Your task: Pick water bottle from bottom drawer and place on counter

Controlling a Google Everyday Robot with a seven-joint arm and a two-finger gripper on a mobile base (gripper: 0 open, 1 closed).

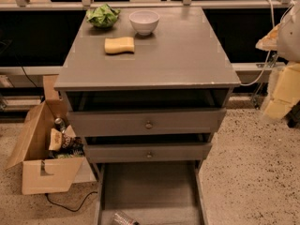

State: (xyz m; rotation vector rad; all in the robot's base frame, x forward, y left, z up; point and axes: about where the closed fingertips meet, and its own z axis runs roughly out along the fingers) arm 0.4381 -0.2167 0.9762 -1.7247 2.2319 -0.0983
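Your water bottle (123, 218) lies on its side on the floor of the bottom drawer (154, 186), low beneath the counter's front edge and toward its left corner. The drawer stands pulled out, which seems meant to leave you a reach from above.

The gripper (281, 95) hangs out past the counter's right edge, well apart from the bottle. It is fully open and grips nothing.

On the counter (187, 55), a yellow sponge (119, 45), a white bowl (144, 22) and a head of green lettuce (103, 15) cluster toward the back-left corner. The front and right look best for setting down.

A cardboard box (42, 168) sits on the speckled floor (253, 172) beyond the left edge.
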